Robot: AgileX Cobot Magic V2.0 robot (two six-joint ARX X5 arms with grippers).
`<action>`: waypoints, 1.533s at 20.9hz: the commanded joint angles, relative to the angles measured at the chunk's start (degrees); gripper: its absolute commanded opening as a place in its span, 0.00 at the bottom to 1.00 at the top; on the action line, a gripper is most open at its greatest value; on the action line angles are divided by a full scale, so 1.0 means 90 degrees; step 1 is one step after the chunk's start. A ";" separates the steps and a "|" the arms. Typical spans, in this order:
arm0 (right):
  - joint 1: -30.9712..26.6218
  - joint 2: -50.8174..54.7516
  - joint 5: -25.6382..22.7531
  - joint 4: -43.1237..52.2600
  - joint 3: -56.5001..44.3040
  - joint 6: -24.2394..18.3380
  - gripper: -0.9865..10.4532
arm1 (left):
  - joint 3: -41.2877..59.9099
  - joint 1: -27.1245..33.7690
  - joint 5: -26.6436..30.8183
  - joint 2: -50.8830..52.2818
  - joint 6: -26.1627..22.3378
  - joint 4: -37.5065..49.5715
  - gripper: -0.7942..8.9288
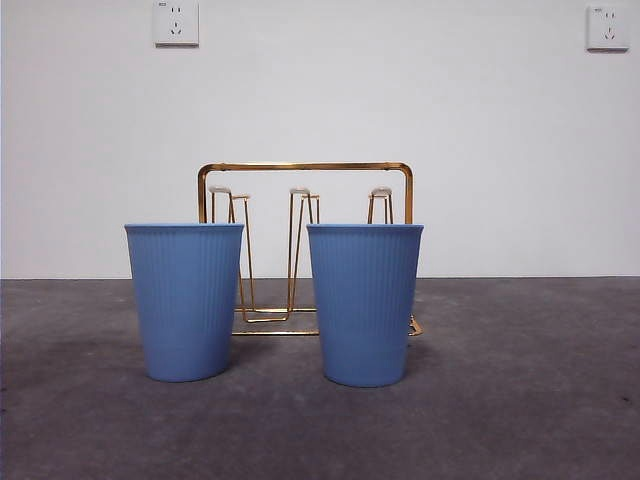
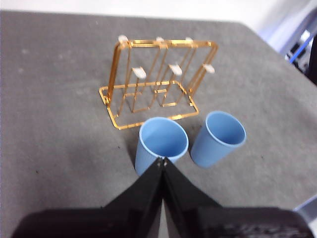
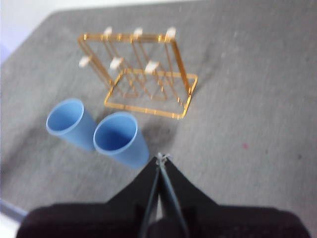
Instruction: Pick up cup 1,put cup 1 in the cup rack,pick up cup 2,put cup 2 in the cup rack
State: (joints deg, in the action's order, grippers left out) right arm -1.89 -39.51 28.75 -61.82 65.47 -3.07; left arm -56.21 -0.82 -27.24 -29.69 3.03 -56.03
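Grey table (image 1: pixel 520 400), two blue cups (image 1: pixel 186 300) before gold rack (image 1: pixel 305 170), both fingers pressed together, clear of cups.

Grey table (image 1: pixel 520 400): two cups (image 1: pixel 185 300), rack (image 1: pixel 305 180)

Two cups stand upright side by side, one (image 1: pixel 185 300) left, one (image 1: pixel 364 303) right, before the cup rack (image 1: pixel 305 168).

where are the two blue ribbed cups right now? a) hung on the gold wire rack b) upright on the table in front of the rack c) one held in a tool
b: both blue ribbed cups stand mouth-up on the grey table, before the gold wire rack.
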 commanded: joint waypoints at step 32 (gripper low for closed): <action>0.3507 -0.5139 -0.1936 0.0925 0.1307 0.1010 0.63 | -0.0112 -0.0886 -0.2708 -0.0967 0.0811 0.1047 0.73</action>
State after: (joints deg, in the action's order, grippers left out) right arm 29.69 -85.62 11.40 -53.78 77.21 5.32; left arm -57.08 -8.71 -51.37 -38.41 10.15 -47.16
